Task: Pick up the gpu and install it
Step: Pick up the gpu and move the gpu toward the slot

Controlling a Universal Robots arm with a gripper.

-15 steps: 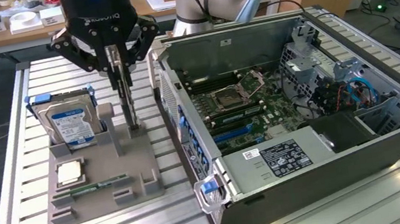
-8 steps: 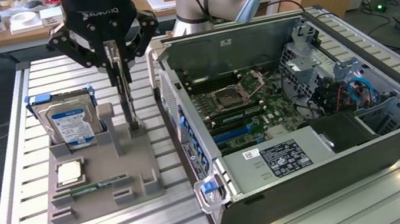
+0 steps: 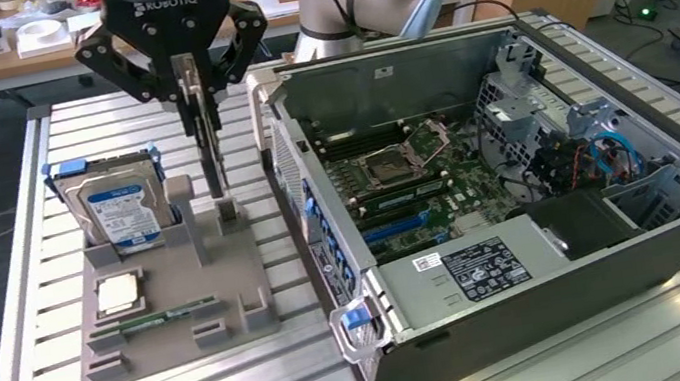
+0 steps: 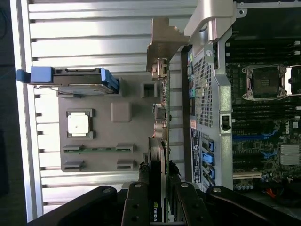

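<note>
Well off to the exterior view's left of the fingers [image 3: 183, 80], the hard drive [image 3: 120, 205] stands on edge at the back of the grey fixture tray [image 3: 185, 279], with a processor chip [image 3: 120, 292] and the green RAM stick [image 3: 165, 316], on edge in its holders, in front of it. Looking across, and here's the gripper [image 3: 198, 88] straight above the tray, fingers pressed in from both sides, clamped on the upper edge of the gpu [image 3: 212, 154]. The card hangs upright below them, its lower edge well above the tray, clear of the slot. It looks light, thin and stiff, but fragile, so the bare edges are the place to pinch, away from components. Over to the right of the fingers, the open computer case [image 3: 574, 307] lies with its motherboard [image 3: 426, 178] exposed
</note>
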